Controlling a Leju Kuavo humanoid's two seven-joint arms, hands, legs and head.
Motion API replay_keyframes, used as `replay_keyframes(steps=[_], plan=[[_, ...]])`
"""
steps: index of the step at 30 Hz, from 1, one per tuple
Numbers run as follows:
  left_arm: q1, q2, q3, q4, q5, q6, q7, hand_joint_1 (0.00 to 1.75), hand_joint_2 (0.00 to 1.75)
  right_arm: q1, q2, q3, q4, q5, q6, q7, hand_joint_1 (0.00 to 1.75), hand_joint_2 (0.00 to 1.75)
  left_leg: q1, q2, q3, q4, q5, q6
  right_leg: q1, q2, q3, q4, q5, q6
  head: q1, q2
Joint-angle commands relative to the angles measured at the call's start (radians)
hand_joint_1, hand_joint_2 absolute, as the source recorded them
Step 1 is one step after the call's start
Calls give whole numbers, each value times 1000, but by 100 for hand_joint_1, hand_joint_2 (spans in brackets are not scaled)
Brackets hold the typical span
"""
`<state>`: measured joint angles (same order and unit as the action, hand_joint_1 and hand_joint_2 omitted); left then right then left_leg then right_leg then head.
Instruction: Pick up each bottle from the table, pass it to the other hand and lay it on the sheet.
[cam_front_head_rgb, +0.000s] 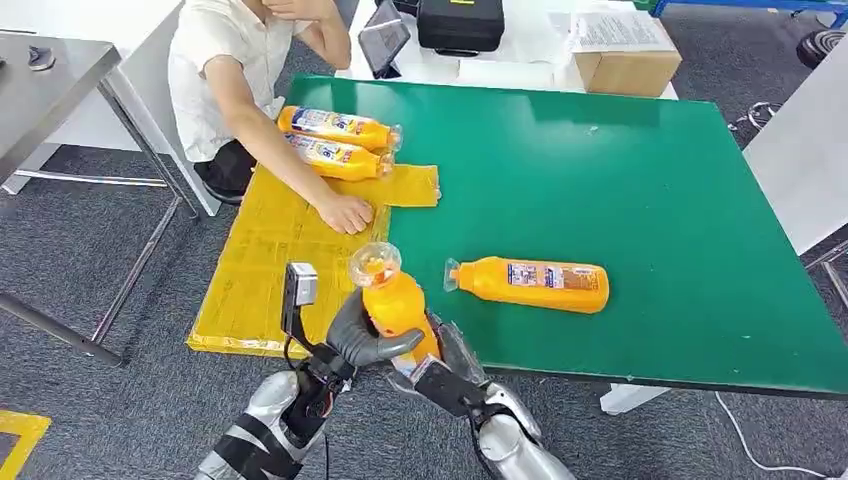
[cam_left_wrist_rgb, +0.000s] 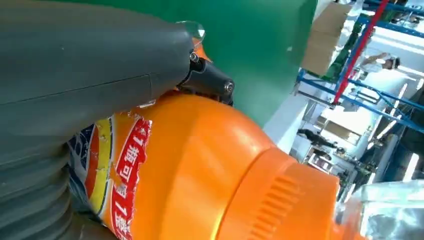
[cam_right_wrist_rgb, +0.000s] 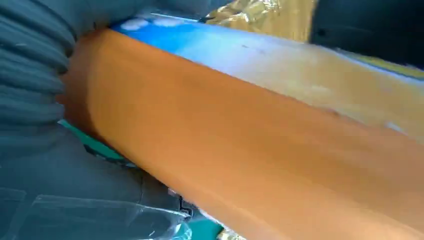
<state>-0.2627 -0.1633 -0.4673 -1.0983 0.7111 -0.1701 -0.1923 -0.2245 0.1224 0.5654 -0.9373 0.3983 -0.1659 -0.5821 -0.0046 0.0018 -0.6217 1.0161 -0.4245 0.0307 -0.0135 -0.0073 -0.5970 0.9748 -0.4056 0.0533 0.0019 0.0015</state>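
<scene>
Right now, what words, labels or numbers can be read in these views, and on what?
"7", beside red-and-white Chinese characters too cropped to read: label of the held bottle, left wrist view.
Labels on the bottle on the table and the two bottles on the sheet: too small.
Paper on the cardboard box: too small.

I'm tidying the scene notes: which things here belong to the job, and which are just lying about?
Job: held bottle, both hands on it, left hand, right hand; bottle on table; two bottles on the yellow sheet.
Lying about: cardboard box, black case, tablet.
</scene>
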Motion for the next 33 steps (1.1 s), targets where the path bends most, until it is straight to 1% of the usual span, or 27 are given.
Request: replay_keyframes(steps=[1,2,4,5,6,7,8,9,12,13,14,15,16,17,18,19,20,21,22,23,24,26,28,30,32,33], plan=[[-40,-3,-44,33,1,2,-2,175,175,-30,16,67,41,5,13,-1,0,175,1,0,1,0,0,-1,1,0,1,0,0,-1,0,0],[-40,-3,-43,32,-1,8,-5,175,175,-27,18,64,38,-1,11,-3,0,175,1,0,3,0,-1,-2,1,1,3,0,-1,-2,0,0],[-36,-7,-35,24,3,18,-11,175,175,-17,26,52,31,-21,11,-10,0,175,1,0,1,0,0,-1,1,0,1,0,0,-1,0,0],[-26,-10,-28,7,12,24,-11,175,175,-8,31,50,25,-31,11,-11,0,175,1,-1,4,0,-2,-2,1,0,4,0,-2,-2,0,0],[-19,-11,-27,-6,13,27,-14,175,175,-4,33,50,22,-33,8,-12,0,175,1,-1,4,0,-2,-2,1,0,4,0,-2,-2,0,0],[-5,-12,-25,-33,17,31,-17,175,175,5,37,45,16,-40,-5,-17,0,0,0,0,2,0,-1,-1,0,0,2,0,-1,-1,0,0],[1,-12,-22,-47,20,37,-20,175,175,8,40,43,15,-44,-10,-19,0,0,1,0,5,0,-2,-2,1,1,5,0,-2,-2,0,0],[11,-13,-14,-71,22,62,-23,175,175,13,44,41,10,-50,-18,-21,0,0,1,0,2,0,-1,-1,1,1,2,0,-1,-1,0,0],[11,-12,16,-97,25,126,-33,175,175,27,49,34,-7,-43,-73,-33,0,0,1,0,3,0,-2,-2,1,0,3,1,-2,-2,0,0],[8,-11,34,-100,21,169,-44,175,175,37,50,24,-19,-33,-125,-38,0,0,1,-1,2,0,-1,-2,1,-1,2,0,-2,-1,0,0],[13,-9,62,-116,-3,228,-80,175,175,56,50,5,-41,-29,-189,-42,0,0,1,-1,4,1,-2,-2,1,-1,4,1,-3,-2,0,0],[18,-3,66,-131,-4,230,-80,175,175,62,43,9,-54,-29,-189,-41,0,0,1,-1,3,0,-2,-2,1,0,3,0,-2,-2,0,0],[34,-1,87,-163,-11,256,-95,175,175,97,45,-26,-108,-34,-277,-61,0,0,1,0,4,0,-2,-2,1,0,4,0,-2,-2,0,0],[55,5,104,-204,-25,278,-107,175,175,120,35,-38,-151,-30,-327,-62,0,0,1,0,5,0,-2,-2,1,0,4,0,-2,-2,0,0],[85,17,126,-265,-77,334,-136,175,175,159,26,-74,-231,-4,-457,-77,0,0,1,-1,3,0,-1,-2,1,0,3,0,-2,-2,0,0],[102,29,140,-307,-149,397,-162,175,175,209,55,-194,-318,84,-532,-116,0,0,1,0,2,0,-2,-2,1,0,2,0,-2,-2,0,0],[106,42,138,-327,-224,450,-184,175,175,246,85,-272,-408,151,-532,-116,0,0,1,0,0,0,-1,-1,0,0,0,0,-1,-1,0,0],[97,68,122,-343,-389,551,-217,175,175,302,127,-388,-582,264,-532,-116,0,0,1,0,2,1,-2,-2,1,0,2,1,-3,-2,0,0],[75,92,102,-330,-545,631,-209,175,175,333,161,-480,-748,347,-532,-116,0,0,0,-1,-2,2,-1,-2,0,-1,-2,3,-2,-2,0,0],[58,107,87,-310,-642,671,-203,175,175,341,171,-510,-804,359,-532,-116,0,0,0,-1,-3,2,-1,-1,-1,-1,-3,3,-2,-1,0,0],[23,118,78,-256,-809,742,-188,175,175,345,182,-559,-896,380,-532,-116,0,0,0,-2,-3,2,-1,-2,-1,-1,-3,4,-2,-2,0,0],[-27,121,79,-163,-1013,788,-134,175,175,339,197,-604,-973,394,-532,-116,0,0,-1,-3,-4,1,1,-1,-1,-3,-4,3,-2,-1,-1,0],[-27,121,79,-163,-1013,788,-134,175,175,339,197,-604,-973,394,-532,-116,0,0,0,-7,-2,1,0,-1,0,-6,-1,2,-2,-2,0,0],[-27,121,79,-163,-1013,788,-134,175,175,339,197,-604,-973,394,-532,-116,0,0,0,-8,0,0,0,-1,0,-7,1,1,-2,-2,0,0],[-74,124,78,-80,-1162,817,-82,175,175,323,218,-627,-1036,433,-532,-116,0,0,0,-6,-1,0,0,-1,-1,-5,-1,1,-1,-1,0,0],[-112,126,80,-16,-1295,816,-19,175,175,311,227,-644,-1076,456,-532,-116,0,0,0,-6,1,0,-1,-2,0,-5,1,2,-2,-2,0,0]])
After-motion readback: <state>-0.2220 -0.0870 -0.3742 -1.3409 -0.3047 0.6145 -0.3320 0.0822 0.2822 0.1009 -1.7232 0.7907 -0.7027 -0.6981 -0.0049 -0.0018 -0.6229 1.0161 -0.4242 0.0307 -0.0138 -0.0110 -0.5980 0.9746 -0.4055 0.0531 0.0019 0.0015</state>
